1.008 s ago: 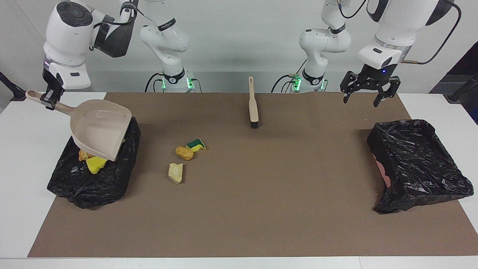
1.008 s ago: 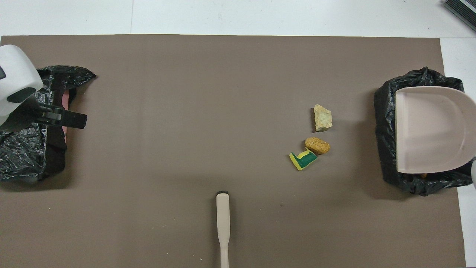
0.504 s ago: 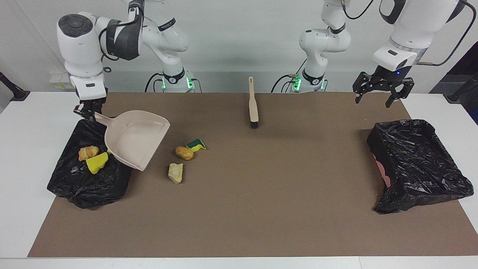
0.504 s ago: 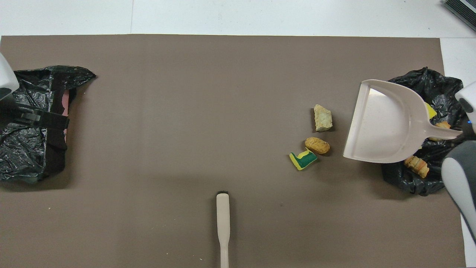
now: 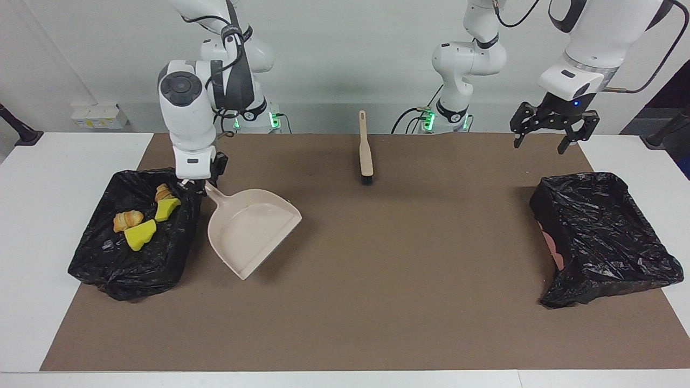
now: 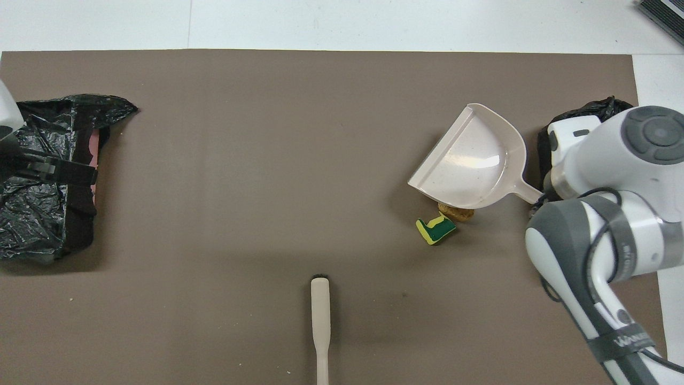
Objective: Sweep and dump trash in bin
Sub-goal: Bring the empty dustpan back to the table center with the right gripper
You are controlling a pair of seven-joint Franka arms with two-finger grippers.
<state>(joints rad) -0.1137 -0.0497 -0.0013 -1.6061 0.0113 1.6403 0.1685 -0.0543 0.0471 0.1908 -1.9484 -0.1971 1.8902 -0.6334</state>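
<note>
Dustpan (image 5: pixel 253 230) hides beige scrap, covers brown lump (image 6: pixel 456 213) | right fingers (image 5: pixel 190 185) grip handle | left fingers (image 5: pixel 551 137) spread

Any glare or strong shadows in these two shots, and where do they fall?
Overhead view: a bright glare patch sits in the dustpan bowl, and a soft shadow lies beside the brush. Facing view: the dustpan casts a soft shadow on the mat, and the bin liners show small glossy highlights.

beige dustpan (image 5: pixel 253 233), green-and-yellow sponge (image 6: pixel 436 230), black bin liner (image 5: pixel 108 258), brown mat (image 5: pixel 377 302)
</note>
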